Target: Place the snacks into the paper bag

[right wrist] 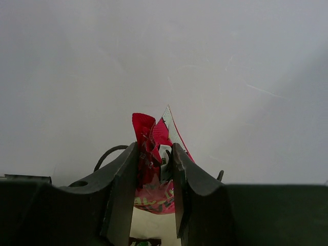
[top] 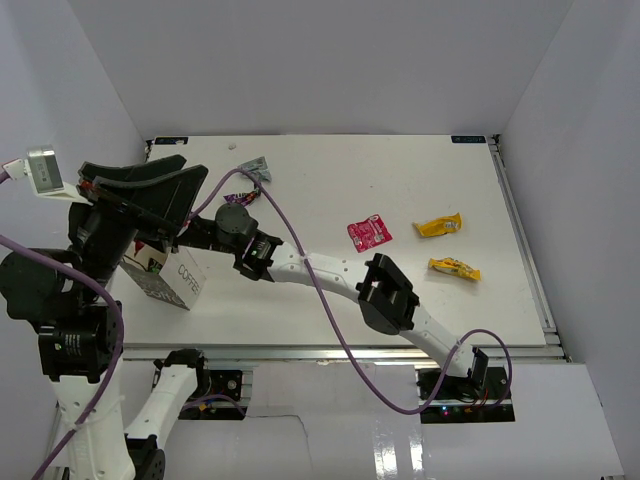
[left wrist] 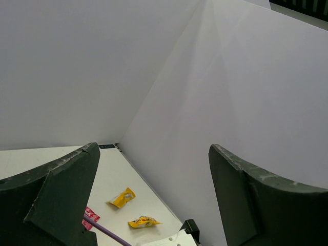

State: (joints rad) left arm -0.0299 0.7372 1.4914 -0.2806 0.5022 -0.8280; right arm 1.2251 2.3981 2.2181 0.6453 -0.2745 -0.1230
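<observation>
The paper bag point(top: 176, 280), white and tan with "COFFEE" printed on it and a dark patterned side, sits at the table's left. My right gripper point(right wrist: 155, 149) is shut on a crumpled red snack packet point(right wrist: 147, 130). In the top view the right gripper point(top: 203, 232) reaches just above the bag, its fingertips hidden behind the left arm. My left gripper point(left wrist: 154, 156) is open and empty. It is raised high above the bag point(top: 170, 185) and faces the right wall. On the table lie a red packet point(top: 369, 233), two yellow packets point(top: 438, 227) point(top: 454, 268) and a grey packet point(top: 255, 170).
White walls enclose the table on the left, back and right. The right arm point(top: 390, 295) stretches diagonally across the table's front, with a purple cable point(top: 300, 255) looping over it. In the left wrist view the yellow packets point(left wrist: 122, 197) point(left wrist: 144, 222) lie near the right wall.
</observation>
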